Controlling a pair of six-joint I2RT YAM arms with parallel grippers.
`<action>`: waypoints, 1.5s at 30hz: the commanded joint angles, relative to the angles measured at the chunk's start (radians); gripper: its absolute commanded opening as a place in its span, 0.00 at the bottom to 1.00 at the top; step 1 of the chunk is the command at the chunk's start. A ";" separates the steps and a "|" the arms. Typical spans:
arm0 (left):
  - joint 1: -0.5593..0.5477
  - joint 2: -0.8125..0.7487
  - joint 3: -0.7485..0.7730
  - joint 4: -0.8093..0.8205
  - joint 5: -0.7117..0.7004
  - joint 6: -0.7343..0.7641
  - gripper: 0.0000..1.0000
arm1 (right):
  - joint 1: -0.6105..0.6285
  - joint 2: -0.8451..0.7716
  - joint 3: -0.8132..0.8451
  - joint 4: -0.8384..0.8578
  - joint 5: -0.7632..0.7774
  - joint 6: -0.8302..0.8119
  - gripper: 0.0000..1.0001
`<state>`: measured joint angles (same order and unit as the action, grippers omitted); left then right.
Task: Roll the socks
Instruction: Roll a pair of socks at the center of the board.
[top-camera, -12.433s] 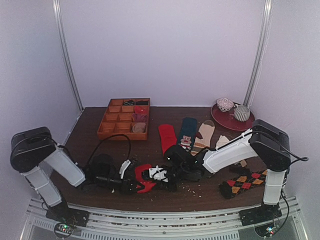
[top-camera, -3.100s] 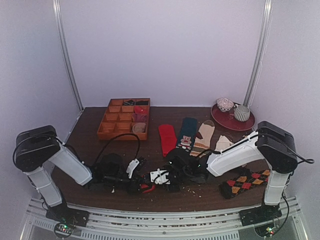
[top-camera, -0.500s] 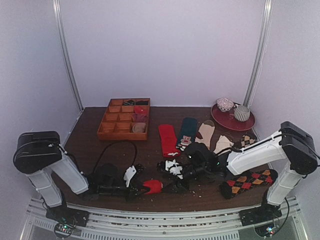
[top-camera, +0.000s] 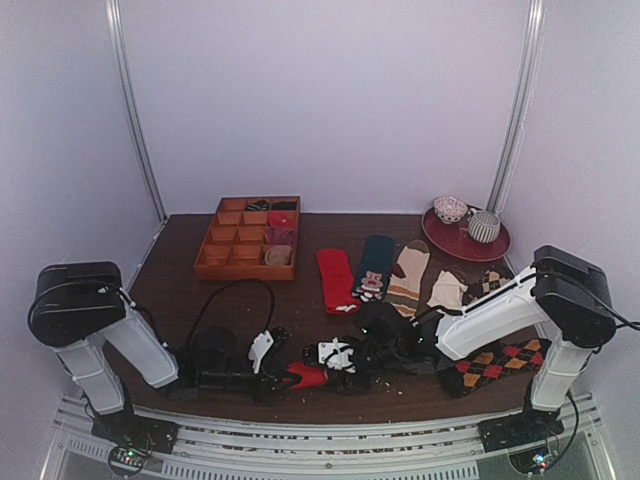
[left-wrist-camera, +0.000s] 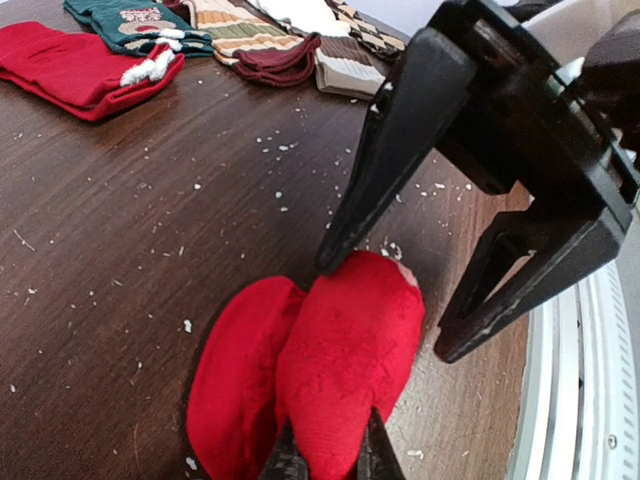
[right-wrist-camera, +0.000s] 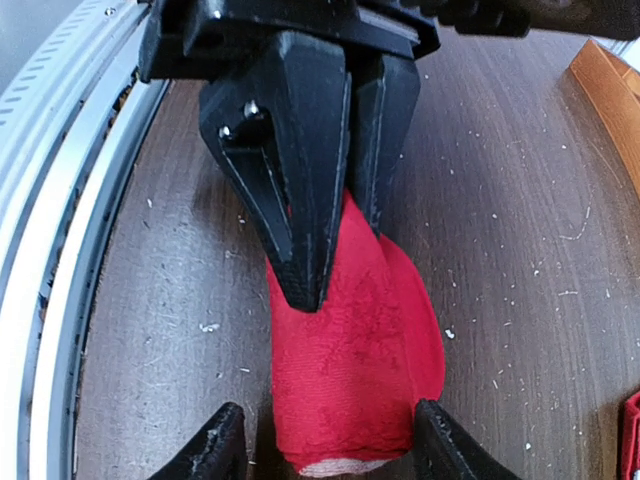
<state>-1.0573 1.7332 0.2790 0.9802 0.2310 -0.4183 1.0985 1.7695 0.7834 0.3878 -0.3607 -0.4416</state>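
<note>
A red sock, rolled into a tight bundle (top-camera: 308, 375), lies near the table's front edge. My left gripper (top-camera: 285, 380) is shut on its near end, as the left wrist view shows (left-wrist-camera: 330, 445). My right gripper (top-camera: 325, 370) is open, its fingers straddling the roll's other end (right-wrist-camera: 330, 440); a cream edge shows there. Behind lie a flat red sock (top-camera: 335, 277), a dark teal sock (top-camera: 375, 262), a beige striped sock (top-camera: 408, 272) and an argyle sock (top-camera: 497, 362).
A wooden compartment tray (top-camera: 218, 240) stands at the back left. A red plate (top-camera: 445, 240) with two cups is at the back right. A cream sock (top-camera: 447, 288) and another argyle piece (top-camera: 488, 283) lie by the right arm. White crumbs dot the table.
My right gripper has moved left and toward the front edge, and now straddles the red roll. My left gripper still holds the roll in the same place.
</note>
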 joint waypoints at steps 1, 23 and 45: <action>-0.004 0.063 -0.036 -0.292 0.025 -0.010 0.00 | 0.006 0.037 0.040 0.008 0.039 -0.001 0.55; -0.004 -0.035 -0.034 -0.309 -0.024 0.052 0.34 | 0.009 0.124 0.098 -0.124 0.011 0.039 0.26; 0.154 -0.176 0.111 -0.395 0.273 0.361 0.92 | 0.011 0.120 0.126 -0.243 0.061 -0.044 0.26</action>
<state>-0.9218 1.5105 0.3351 0.5907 0.3439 -0.1005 1.1042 1.8610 0.9180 0.2523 -0.3443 -0.4686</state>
